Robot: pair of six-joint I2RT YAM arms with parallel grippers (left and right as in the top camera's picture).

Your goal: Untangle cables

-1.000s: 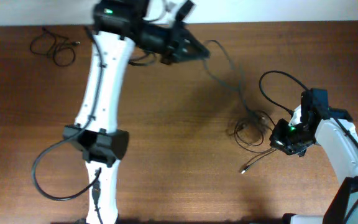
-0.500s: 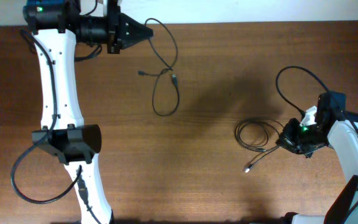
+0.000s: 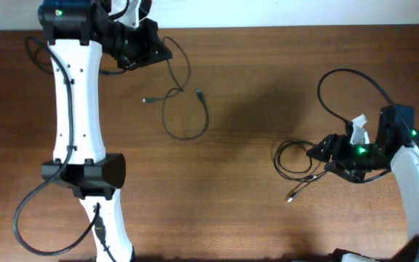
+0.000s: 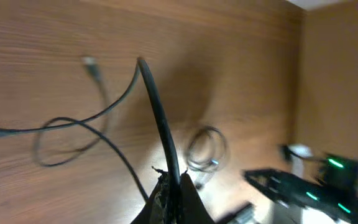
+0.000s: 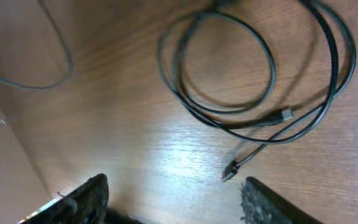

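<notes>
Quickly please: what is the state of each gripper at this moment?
Left gripper: closed, pinching one black cable.
Right gripper: open, holding nothing; the coiled cable lies free in front of it.

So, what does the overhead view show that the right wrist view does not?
Only overhead: the left end effector shut on a thin black cable. Only right wrist: close detail of the small metal plug tips, and the bare gap between the open fingers of the right end effector. Both: the coiled thin black cable on the brown wooden table.
</notes>
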